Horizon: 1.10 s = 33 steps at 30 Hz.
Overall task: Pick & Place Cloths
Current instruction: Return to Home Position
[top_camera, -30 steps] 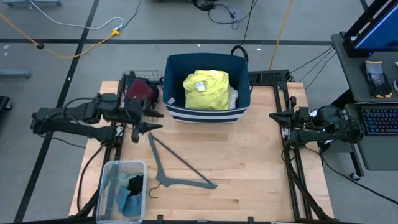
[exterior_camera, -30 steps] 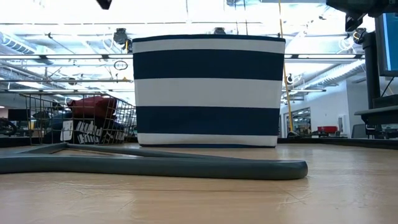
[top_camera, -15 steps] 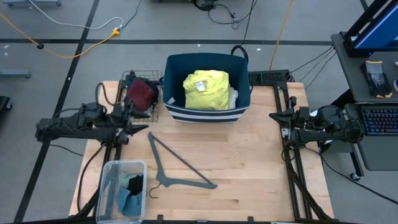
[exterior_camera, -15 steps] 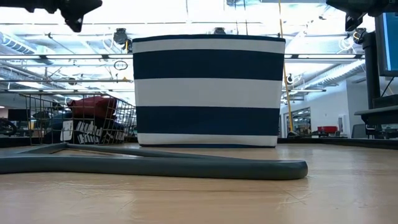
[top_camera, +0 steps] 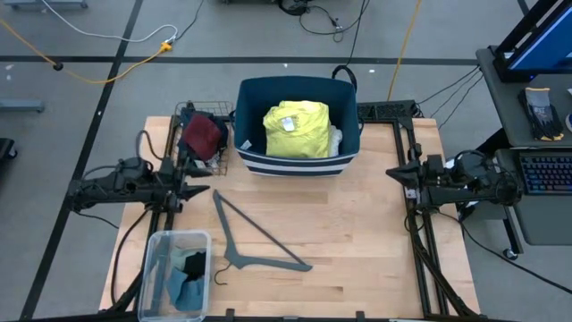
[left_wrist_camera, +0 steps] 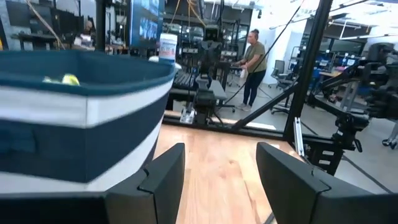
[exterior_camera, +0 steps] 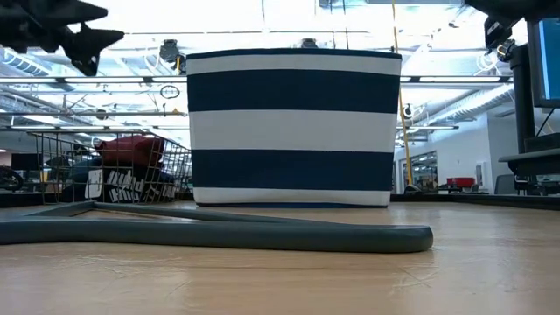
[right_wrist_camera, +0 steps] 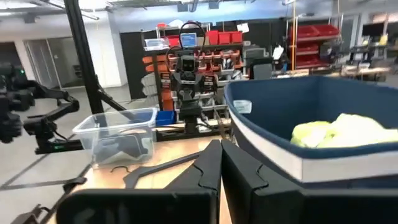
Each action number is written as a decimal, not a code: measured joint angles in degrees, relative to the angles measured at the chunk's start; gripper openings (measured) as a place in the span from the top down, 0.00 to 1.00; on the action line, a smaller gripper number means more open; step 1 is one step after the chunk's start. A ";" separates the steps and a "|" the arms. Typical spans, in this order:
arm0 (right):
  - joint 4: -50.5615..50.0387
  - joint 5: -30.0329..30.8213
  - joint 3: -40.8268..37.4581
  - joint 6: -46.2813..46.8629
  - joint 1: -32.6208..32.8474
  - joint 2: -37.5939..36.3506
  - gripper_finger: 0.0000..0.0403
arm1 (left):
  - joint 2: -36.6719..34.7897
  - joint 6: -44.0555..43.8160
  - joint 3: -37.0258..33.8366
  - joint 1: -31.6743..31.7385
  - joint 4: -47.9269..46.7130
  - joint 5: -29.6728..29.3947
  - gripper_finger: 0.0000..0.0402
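I set the clock on the high view, with the bin's side as 12. My left hand point(top_camera: 198, 190) hangs at the 9 o'clock edge of the worktop point(top_camera: 357, 233), fingers wide with nothing between them, pointing toward 3. My right hand point(top_camera: 395, 171) waits at the 3 o'clock edge, fingers pressed narrow and empty.

Every cloth I see is housed:
- The yellow T-shirt point(top_camera: 296, 128) lies on top in the blue bin point(top_camera: 246, 107) at 12, with a white shirt point(top_camera: 334, 139) showing at its 3 o'clock side.
- The maroon piece point(top_camera: 202, 134) is in the wire basket point(top_camera: 180, 116), at 12 from my left hand.
- The black and grey-blue pieces point(top_camera: 188, 273) are in the clear box point(top_camera: 159, 259), at 6 from it.

Only the grey hanger point(top_camera: 259, 243) lies loose, its long arm running 11 to 4, near my left fingertips. I judge my left arm's way home runs toward 9, away from them all. The basket is nearest.
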 joint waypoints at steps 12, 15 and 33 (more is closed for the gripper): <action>10.44 0.27 -13.21 1.73 0.00 0.04 0.99 | 0.10 -1.09 -2.29 0.00 -0.46 -0.48 0.50; 13.48 0.26 -16.79 2.72 0.00 -0.01 0.99 | 0.08 -0.24 -2.32 0.00 -0.44 -0.50 0.50; 16.82 0.20 -25.44 1.79 0.00 0.01 0.99 | 0.10 -7.74 -2.30 0.00 -8.11 -14.03 0.50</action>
